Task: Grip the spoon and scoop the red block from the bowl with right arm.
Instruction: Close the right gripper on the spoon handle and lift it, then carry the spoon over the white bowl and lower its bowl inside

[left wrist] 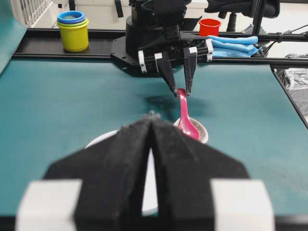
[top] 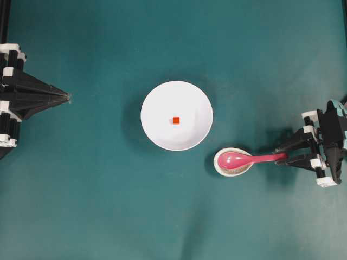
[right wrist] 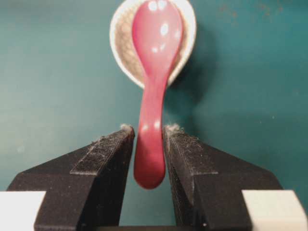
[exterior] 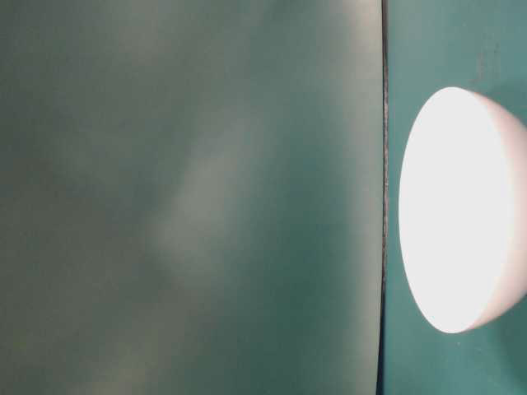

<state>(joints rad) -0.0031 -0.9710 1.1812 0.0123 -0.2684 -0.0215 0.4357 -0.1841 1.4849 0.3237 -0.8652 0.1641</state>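
Now the right tool (top: 283, 157) straddles the spoon (top: 245, 159) handle, jaws apart.
Spoon scoop rests in the speckled dish (top: 234, 168), at five o'clock from the bowl (top: 157, 130) holding the red block (top: 176, 120); left tool (top: 67, 97) closed.

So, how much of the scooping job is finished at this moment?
Done: the right claw is placed open around the spoon handle. In hand: closing on it. Left: lifting the spoon off its small speckled dish and scooping the red block, which lies in the bowl.
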